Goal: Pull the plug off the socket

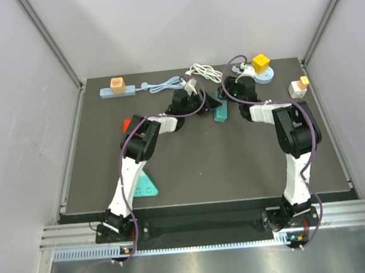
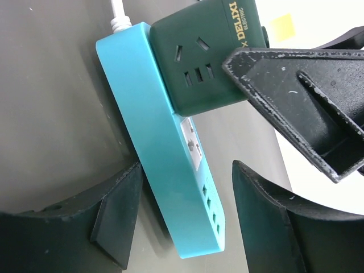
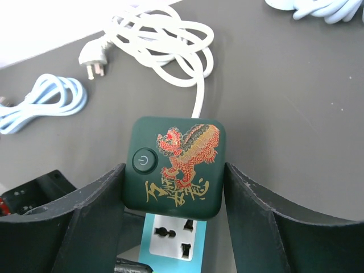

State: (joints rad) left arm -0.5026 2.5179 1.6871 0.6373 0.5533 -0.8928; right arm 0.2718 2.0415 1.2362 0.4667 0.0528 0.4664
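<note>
A teal power strip (image 1: 220,113) lies mid-table at the back, with a dark green cube plug (image 3: 176,165) bearing a red-gold dragon seated in it. My right gripper (image 3: 175,219) is over the cube with a finger against each of its sides, shut on it. The left wrist view shows the strip (image 2: 165,148), the cube (image 2: 199,62) flush on it, and a right-gripper finger (image 2: 296,96) against the cube. My left gripper (image 2: 182,219) straddles the strip's free end, open, with small gaps on both sides. From above both grippers, left (image 1: 206,103) and right (image 1: 233,94), meet at the strip.
The strip's white cable (image 3: 165,45) coils behind it, ending in a white plug (image 3: 94,57). A light-blue strip with an orange cube (image 1: 116,86) is back left. A yellow cube on a blue base (image 1: 260,66) and a white adapter (image 1: 299,87) are back right. A teal wedge (image 1: 143,187) lies front left.
</note>
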